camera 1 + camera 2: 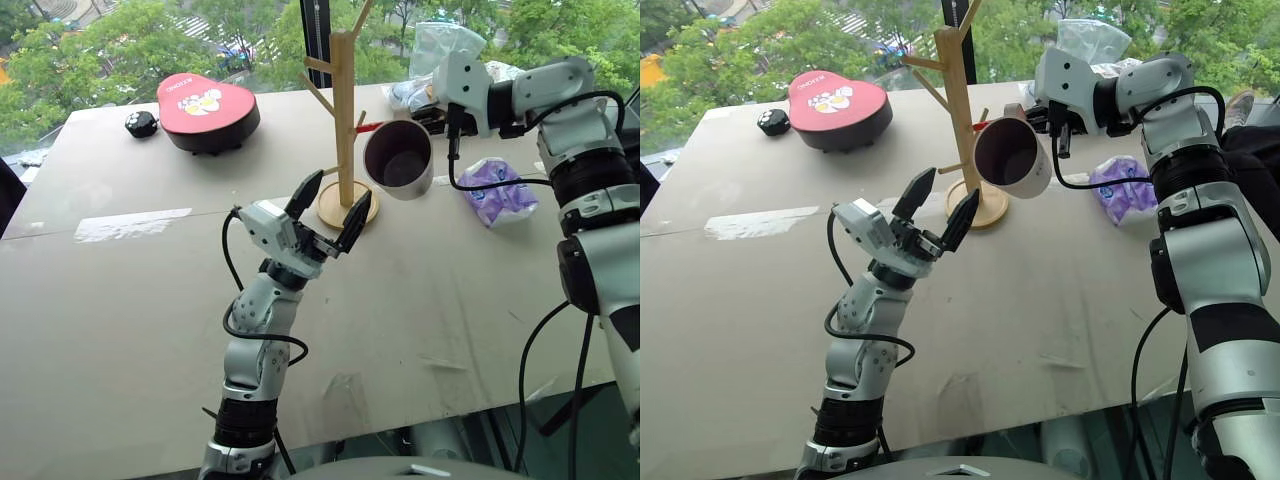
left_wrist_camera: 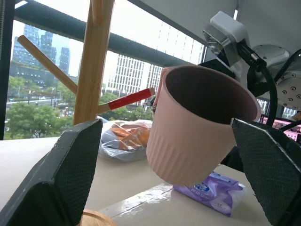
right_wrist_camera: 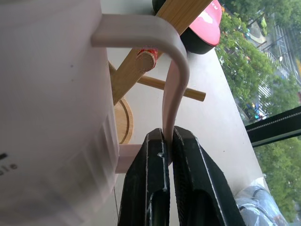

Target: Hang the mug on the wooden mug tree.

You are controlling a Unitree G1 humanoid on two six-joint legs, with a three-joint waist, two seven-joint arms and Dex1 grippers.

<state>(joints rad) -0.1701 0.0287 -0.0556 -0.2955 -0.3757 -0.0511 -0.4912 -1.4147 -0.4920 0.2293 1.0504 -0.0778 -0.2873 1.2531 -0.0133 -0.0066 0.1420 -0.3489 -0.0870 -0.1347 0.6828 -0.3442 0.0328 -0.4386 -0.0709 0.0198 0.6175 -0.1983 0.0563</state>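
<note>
- Nearest me, the desk carries the wooden mug tree, tall and pale on its round base, with one red-tipped peg.
- Left gripper hangs wide and empty just before the tree's base.
- Right gripper pinches the handle of the mug, held in the air beside the post.
- Pink outside, dark maroon inside, the mug is tipped, mouth toward me.
- Lifting looks done; the red tip sits at the handle loop, not yet threaded, so hanging and letting go remain.
</note>
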